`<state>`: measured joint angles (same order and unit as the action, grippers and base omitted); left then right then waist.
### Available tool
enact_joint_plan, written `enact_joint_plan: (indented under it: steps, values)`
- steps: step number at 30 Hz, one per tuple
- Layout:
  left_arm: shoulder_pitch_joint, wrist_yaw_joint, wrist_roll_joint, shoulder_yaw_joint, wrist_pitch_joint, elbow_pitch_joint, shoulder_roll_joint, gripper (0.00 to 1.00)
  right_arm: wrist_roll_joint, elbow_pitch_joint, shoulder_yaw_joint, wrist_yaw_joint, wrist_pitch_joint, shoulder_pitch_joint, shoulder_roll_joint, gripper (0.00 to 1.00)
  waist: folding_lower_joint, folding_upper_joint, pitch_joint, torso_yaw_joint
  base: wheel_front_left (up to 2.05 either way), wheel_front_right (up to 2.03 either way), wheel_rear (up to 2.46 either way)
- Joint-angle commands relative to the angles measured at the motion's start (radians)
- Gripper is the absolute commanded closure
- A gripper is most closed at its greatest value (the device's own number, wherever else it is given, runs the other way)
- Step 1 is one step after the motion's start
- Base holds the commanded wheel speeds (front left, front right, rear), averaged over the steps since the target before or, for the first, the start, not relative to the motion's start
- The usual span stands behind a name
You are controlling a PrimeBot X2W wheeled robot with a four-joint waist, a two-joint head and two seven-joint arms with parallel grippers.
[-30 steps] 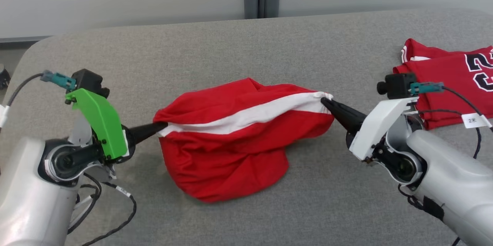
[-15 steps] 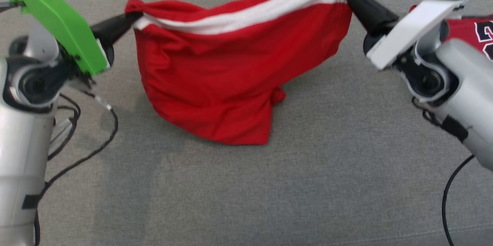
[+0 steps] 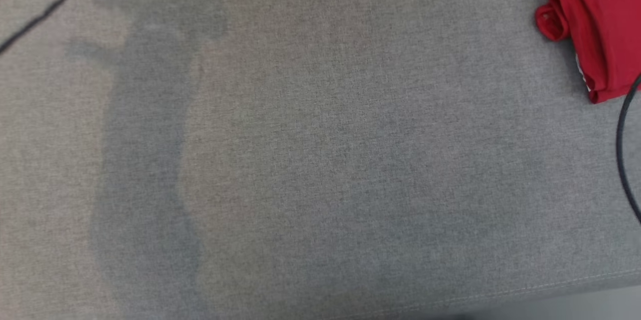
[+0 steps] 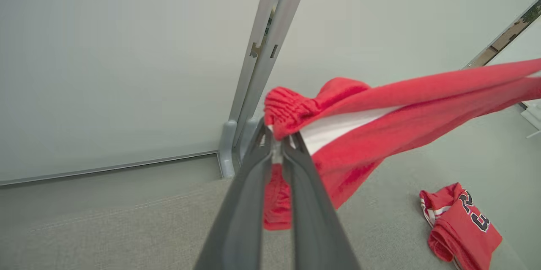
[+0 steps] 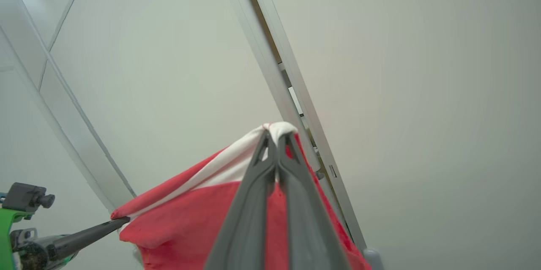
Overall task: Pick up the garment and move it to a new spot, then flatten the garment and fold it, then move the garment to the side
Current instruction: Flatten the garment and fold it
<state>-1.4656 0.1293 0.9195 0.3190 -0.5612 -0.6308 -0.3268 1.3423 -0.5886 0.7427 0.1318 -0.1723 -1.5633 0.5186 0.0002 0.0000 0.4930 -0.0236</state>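
Observation:
The garment [image 4: 380, 109] is red cloth with a white band, and it hangs in the air stretched between my two grippers. In the left wrist view my left gripper [image 4: 277, 132] is shut on a bunched red and white end of it. The right wrist view has my right gripper [image 5: 277, 135] shut on the white-banded corner of the garment [image 5: 190, 215]. The left gripper [image 5: 122, 219] pinches the far end at the lower left of that view. The grey cloth table [image 3: 320, 160] lies below.
A second red jersey [image 3: 601, 24] with dark numerals [image 4: 460, 227] lies folded at the table's right side. Dark cables [image 3: 45, 9] [image 3: 623, 149] cross the head view's corners. A grey wall post [image 4: 262, 63] stands behind the table.
The head camera has swung down onto the table. Both grippers have raised the garment off the surface, and they have passed out of the top of that view.

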Motion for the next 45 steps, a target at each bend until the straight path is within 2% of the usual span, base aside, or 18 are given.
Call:
enact_joint_plan:
  steps: [1,4,6,10,14,20,25,33,40,45]
  values:
    - [-0.041,-0.001,-0.015,-0.002,0.03,-0.018,-0.007,1.0,0.005,-0.009,-0.01,-0.002,-0.017,-0.034,0.019,1.0,-0.0002,0.0,0.037,-0.02,0.0,0.0,0.0]
    - [-0.055,0.0,0.008,0.032,0.086,-0.022,0.014,1.0,0.006,0.009,0.021,-0.002,0.0,-0.055,0.031,1.0,-0.0002,0.0,0.039,-0.025,0.0,0.0,0.0]
    - [-0.023,0.0,0.028,0.078,0.105,-0.005,0.005,1.0,0.009,0.03,0.059,-0.002,0.026,-0.032,0.044,1.0,-0.0002,0.0,0.038,-0.029,0.0,0.0,0.0]
    - [0.09,0.0,0.078,0.209,0.098,0.042,-0.05,1.0,0.026,0.093,0.155,-0.002,0.078,0.074,0.085,1.0,-0.0002,0.0,0.021,-0.033,0.0,0.0,0.0]
    - [0.226,0.0,0.141,0.342,0.075,0.118,-0.126,1.0,0.053,0.166,0.243,-0.002,0.108,0.218,0.157,1.0,-0.0002,0.0,-0.019,-0.03,0.0,0.0,0.0]
    - [0.418,0.0,0.255,0.485,0.05,0.225,-0.234,1.0,0.105,0.258,0.362,-0.002,0.163,0.423,0.258,1.0,-0.0002,0.0,-0.135,-0.026,0.0,0.0,0.0]
    - [0.555,0.0,0.349,0.58,-0.026,0.303,-0.304,1.0,0.186,0.315,0.451,-0.002,0.299,0.558,0.342,1.0,-0.0002,0.0,-0.257,-0.03,0.0,0.0,0.0]
    - [0.752,-0.001,0.509,0.657,-0.172,0.448,-0.402,1.0,0.267,0.42,0.513,-0.002,0.468,0.723,0.426,1.0,-0.0002,0.0,-0.408,-0.048,0.0,0.0,0.0]
    - [0.864,-0.068,0.64,0.657,-0.243,0.633,-0.5,1.0,0.356,0.526,0.524,-0.002,0.57,0.799,0.532,1.0,-0.0002,0.0,-0.431,-0.036,0.0,0.0,0.0]
    - [0.857,-0.108,0.678,0.628,-0.232,0.673,-0.505,1.0,0.392,0.537,0.506,-0.002,0.602,0.742,0.552,1.0,-0.0002,0.0,-0.397,-0.007,0.0,0.0,0.0]
